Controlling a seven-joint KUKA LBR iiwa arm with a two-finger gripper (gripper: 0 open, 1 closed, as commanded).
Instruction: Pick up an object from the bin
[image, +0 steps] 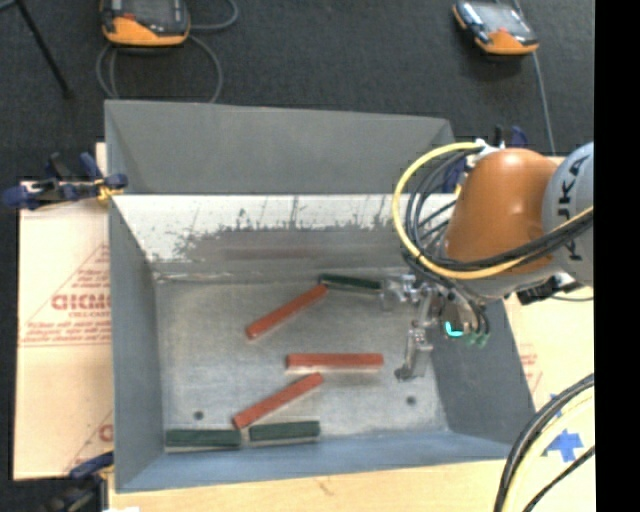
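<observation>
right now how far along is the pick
Done: nothing yet; red bars and green bars all lie on the bin floor. In hand: the end effector sits low beside the right end of the middle red bar, nothing visibly held. Left: grasp one and lift it out.

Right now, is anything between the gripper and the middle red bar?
Nothing visible. The gripper hangs just off the right end of the middle red bar, with only bare bin floor between them. The nearest green bar lies farther back, off that line.

green bar (348, 284) partly hidden, behind gripper (408, 366)
</observation>
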